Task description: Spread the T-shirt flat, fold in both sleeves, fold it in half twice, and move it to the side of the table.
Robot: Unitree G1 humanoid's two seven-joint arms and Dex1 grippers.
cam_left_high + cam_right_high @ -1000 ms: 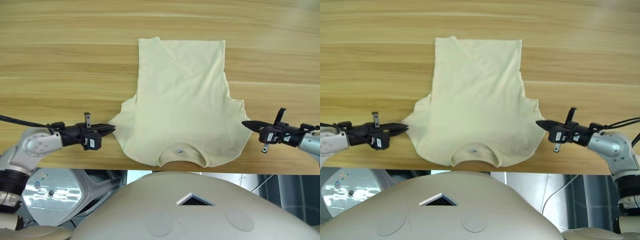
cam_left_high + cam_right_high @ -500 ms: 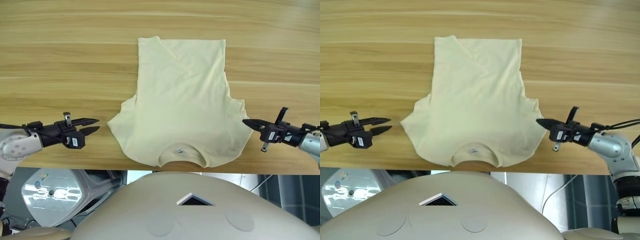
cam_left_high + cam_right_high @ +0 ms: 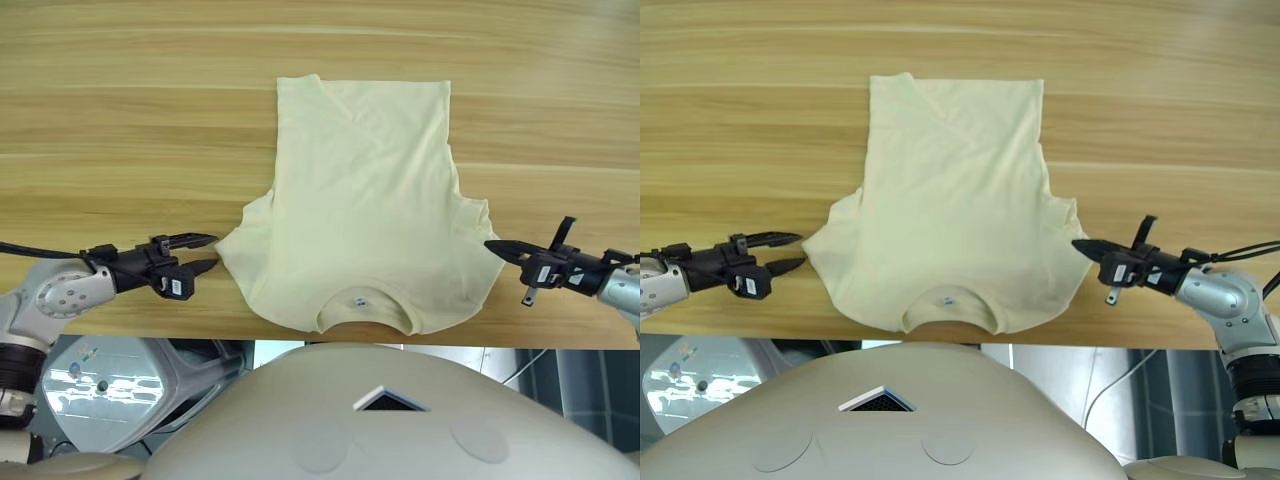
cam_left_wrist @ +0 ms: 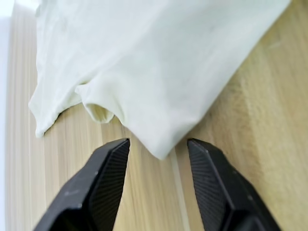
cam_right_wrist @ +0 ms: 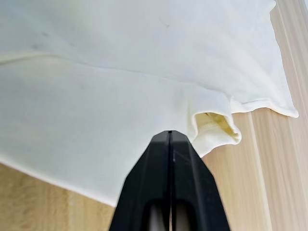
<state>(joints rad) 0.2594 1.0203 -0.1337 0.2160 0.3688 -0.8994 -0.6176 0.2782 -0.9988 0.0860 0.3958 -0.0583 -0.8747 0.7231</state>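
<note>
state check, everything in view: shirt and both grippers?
T-shirt: lying on the table, collar toward the robot, not yet folded in half.
left gripper: open, fingers on either side of the left sleeve's tip.
right gripper: shut, tip at the right sleeve's edge, no cloth seen between the fingers.

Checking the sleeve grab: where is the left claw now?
In the left eye view the left claw sits on the robot's left, open, at the tip of the T-shirt's left sleeve, near the table's front edge.
</note>
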